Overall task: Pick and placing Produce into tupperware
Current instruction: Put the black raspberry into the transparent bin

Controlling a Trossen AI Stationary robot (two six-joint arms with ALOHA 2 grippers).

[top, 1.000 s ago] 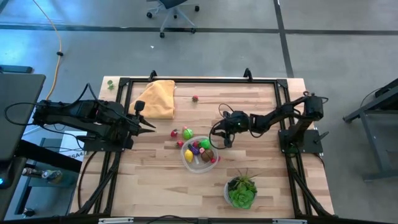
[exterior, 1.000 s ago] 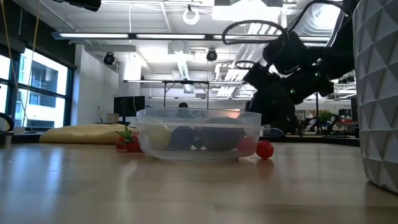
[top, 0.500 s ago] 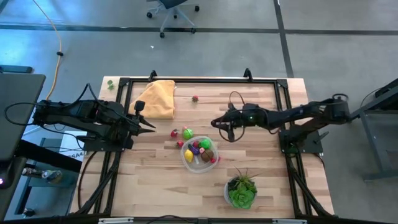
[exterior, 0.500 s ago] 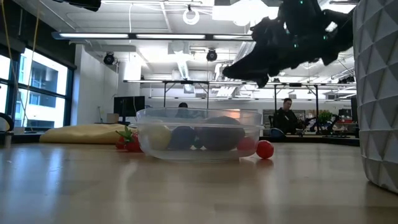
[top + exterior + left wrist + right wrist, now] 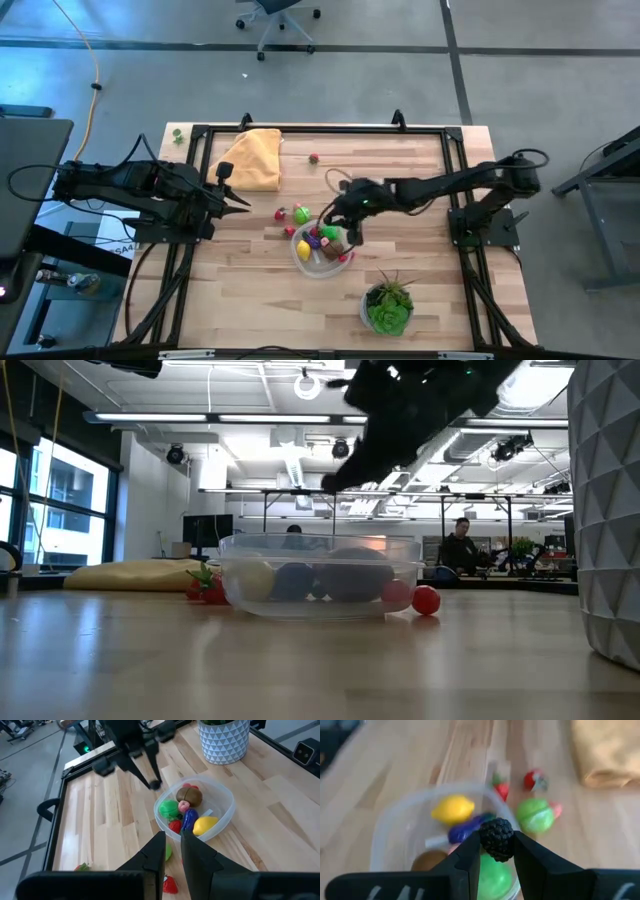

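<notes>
While both arms sit over the table (image 5: 400, 300), I take the tub (image 5: 303, 255) as my landmark. It stands near the table's middle, clear and round, with a yellow piece (image 5: 202, 824), a purple piece (image 5: 189, 818), a green ball (image 5: 168, 808), a brown piece (image 5: 189, 796) and a red piece (image 5: 174, 825) inside.

Cloth (image 5: 252, 158): orange, at the far left corner, well apart from the tub.

Plant (image 5: 388, 306): white pot, near the tub on its right-front side.

Right gripper (image 5: 496, 851): I have it hanging just above the tub's far rim, arm reaching in from the right. Its fingers (image 5: 470, 855) pinch a dark, bumpy berry (image 5: 496, 838), which sits directly over the tub's contents.

Left gripper (image 5: 172, 851): parked to the left of the tub, well apart from it, at the table's left edge. Fingers nearly pressed together, only a thin slit between them, nothing in them.

Loose produce, smallest last: green piece (image 5: 301, 214) just beside the tub's far-left rim; strawberry (image 5: 281, 213) a little farther left; red ball (image 5: 426, 600) touching or nearly touching the tub's right side; one red bit (image 5: 314, 157) far off, near the cloth.
</notes>
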